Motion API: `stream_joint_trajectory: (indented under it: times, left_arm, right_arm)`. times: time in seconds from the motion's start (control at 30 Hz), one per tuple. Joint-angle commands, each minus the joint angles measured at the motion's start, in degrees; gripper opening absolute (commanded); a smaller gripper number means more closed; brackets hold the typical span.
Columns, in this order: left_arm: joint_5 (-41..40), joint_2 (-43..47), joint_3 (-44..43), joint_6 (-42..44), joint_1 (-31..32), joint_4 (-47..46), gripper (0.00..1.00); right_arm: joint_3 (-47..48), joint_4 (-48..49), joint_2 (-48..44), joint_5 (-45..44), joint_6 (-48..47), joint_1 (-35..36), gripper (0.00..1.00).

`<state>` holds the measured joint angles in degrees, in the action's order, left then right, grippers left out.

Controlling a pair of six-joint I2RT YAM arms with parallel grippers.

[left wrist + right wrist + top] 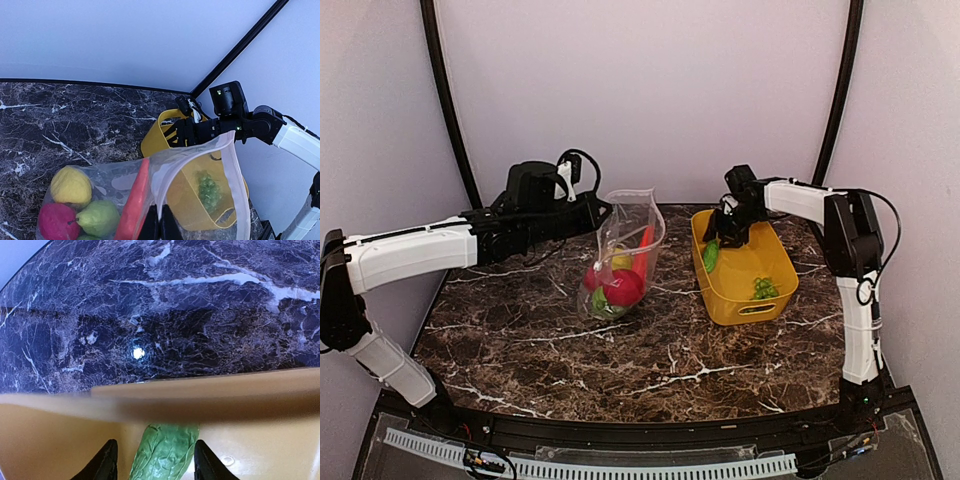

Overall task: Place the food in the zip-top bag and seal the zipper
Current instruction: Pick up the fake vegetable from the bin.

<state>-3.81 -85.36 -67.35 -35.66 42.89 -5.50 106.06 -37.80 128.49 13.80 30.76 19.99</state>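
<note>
Directly under the right gripper (156,462), in the far left corner of the yellow basket (735,305): the green cucumber (165,445). Long axis running between the two fingers, not across them, one end up against the basket wall; well set for a pinch across its width. Jaws half-spread, one on each side, narrow gaps, no contact to be made out. Wrinkled, dull green skin. Far nearer the right arm than the left. Off to the left, well apart from the basket, the zip-top bag (630,235), hung mouth-up from the left gripper (598,212), clamped on its rim; red pepper (134,205) and round fruits (70,187) inside. Green grapes (763,288) at the basket's near end.
</note>
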Motion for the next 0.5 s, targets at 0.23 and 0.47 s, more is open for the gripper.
stream_joint_trajectory:
  times: [0.23,0.47]
  left_arm:
    - [-1.69,3.69,2.43,0.41,-0.27,1.39,0.01]
    - [-1.27,3.81,2.64,0.07,-0.27,1.55,0.01]
  right_arm:
    - [-5.30,-5.47,-2.16,-8.17,6.86,5.49,0.49]
    - [-3.93,-6.71,1.26,-11.69,7.97,5.50,0.44]
